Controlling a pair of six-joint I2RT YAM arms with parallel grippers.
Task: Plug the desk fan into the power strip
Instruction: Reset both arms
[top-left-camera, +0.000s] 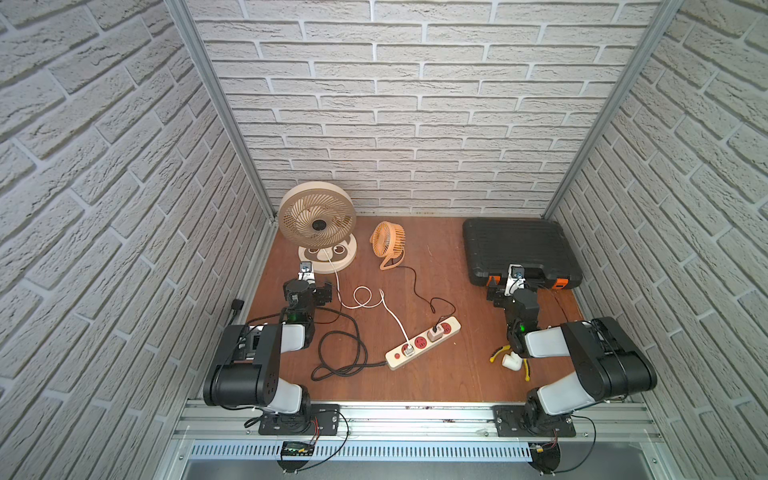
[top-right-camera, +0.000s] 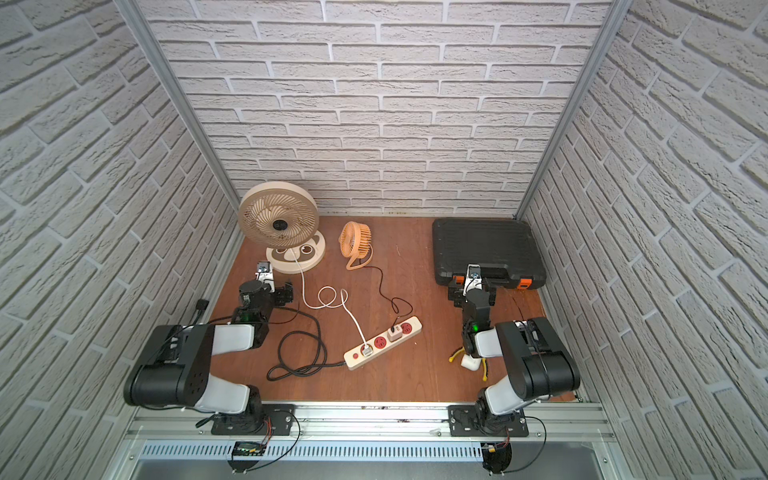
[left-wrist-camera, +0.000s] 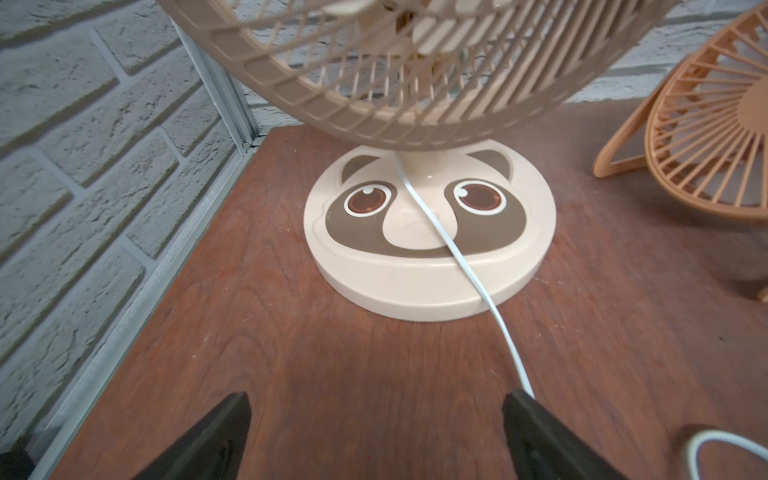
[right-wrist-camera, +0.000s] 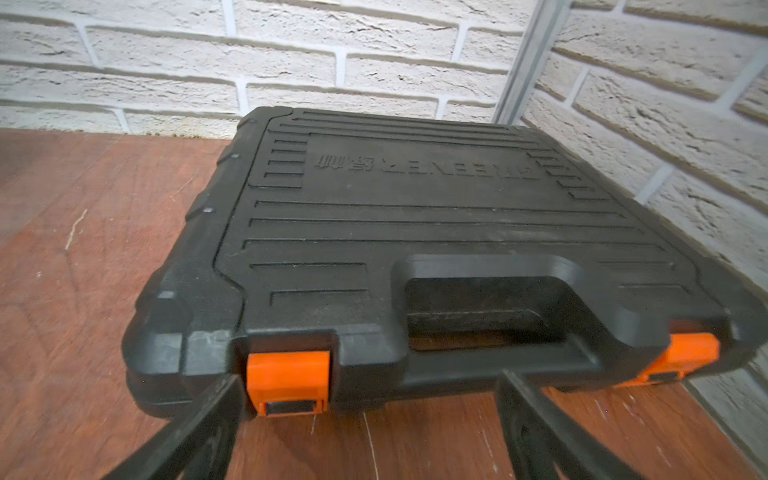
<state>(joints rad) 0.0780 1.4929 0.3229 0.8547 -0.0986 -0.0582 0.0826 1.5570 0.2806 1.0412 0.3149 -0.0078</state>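
In both top views the beige desk fan (top-left-camera: 318, 220) (top-right-camera: 279, 218) stands at the back left on a raccoon-face base (left-wrist-camera: 428, 253). Its white cord (top-left-camera: 365, 297) (left-wrist-camera: 469, 270) loops across the table to a white plug (top-left-camera: 408, 350) seated in the power strip (top-left-camera: 420, 343) (top-right-camera: 380, 343), in the socket beside the red button. A grey adapter (top-left-camera: 436, 332) fills another socket. My left gripper (top-left-camera: 309, 284) (left-wrist-camera: 376, 399) hangs open just in front of the fan base, holding nothing, the white cord passing one finger. My right gripper (top-left-camera: 513, 284) (right-wrist-camera: 370, 380) is open at the toolbox's front edge.
A small orange fan (top-left-camera: 388, 241) (left-wrist-camera: 706, 137) stands right of the beige one, its thin black cord running to the grey adapter. A black toolbox (top-left-camera: 517, 249) (right-wrist-camera: 415, 216) with orange latches fills the back right. The strip's thick black cord (top-left-camera: 345, 353) coils at left. Yellow pliers (top-left-camera: 511, 359) lie under my right arm.
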